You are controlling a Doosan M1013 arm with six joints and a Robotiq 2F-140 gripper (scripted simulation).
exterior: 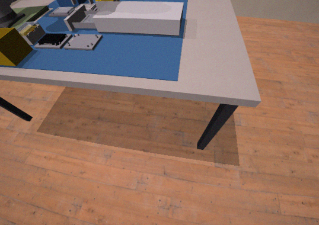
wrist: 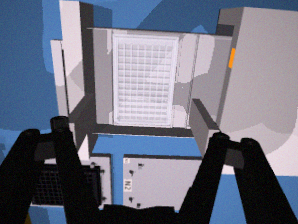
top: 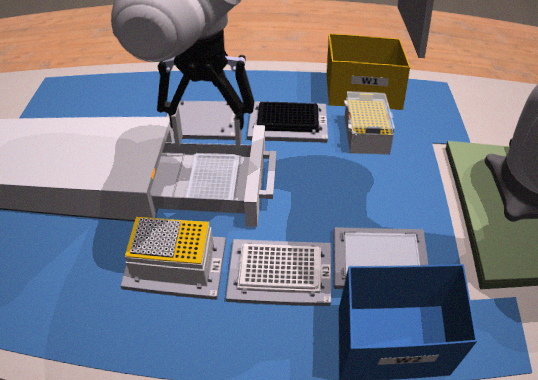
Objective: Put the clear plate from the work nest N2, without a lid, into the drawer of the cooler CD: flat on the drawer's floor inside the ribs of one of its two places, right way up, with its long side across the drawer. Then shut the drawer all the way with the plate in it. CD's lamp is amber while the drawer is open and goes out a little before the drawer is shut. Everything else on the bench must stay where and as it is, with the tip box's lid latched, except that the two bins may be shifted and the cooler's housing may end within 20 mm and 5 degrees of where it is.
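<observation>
The clear plate (top: 213,176) lies flat in the open drawer of the cooler CD (top: 75,158), in the place nearer the drawer's front panel and handle (top: 270,173). Its long side runs across the drawer. No lid is on it. CD's lamp (top: 153,173) glows amber. My gripper (top: 205,118) is open and empty, raised above the far edge of the drawer, over the bare nest N2 (top: 207,118). In the wrist view the plate (wrist: 145,80) lies beyond my open fingers, with the amber lamp (wrist: 232,57) at right and N2 (wrist: 155,182) below.
A black plate (top: 289,117) sits right of N2. The tip box (top: 369,121) and yellow bin W1 (top: 367,68) stand at back right. In front are a tube rack (top: 167,248), a white plate (top: 279,266), a lidded plate (top: 381,251) and blue bin W2 (top: 405,316).
</observation>
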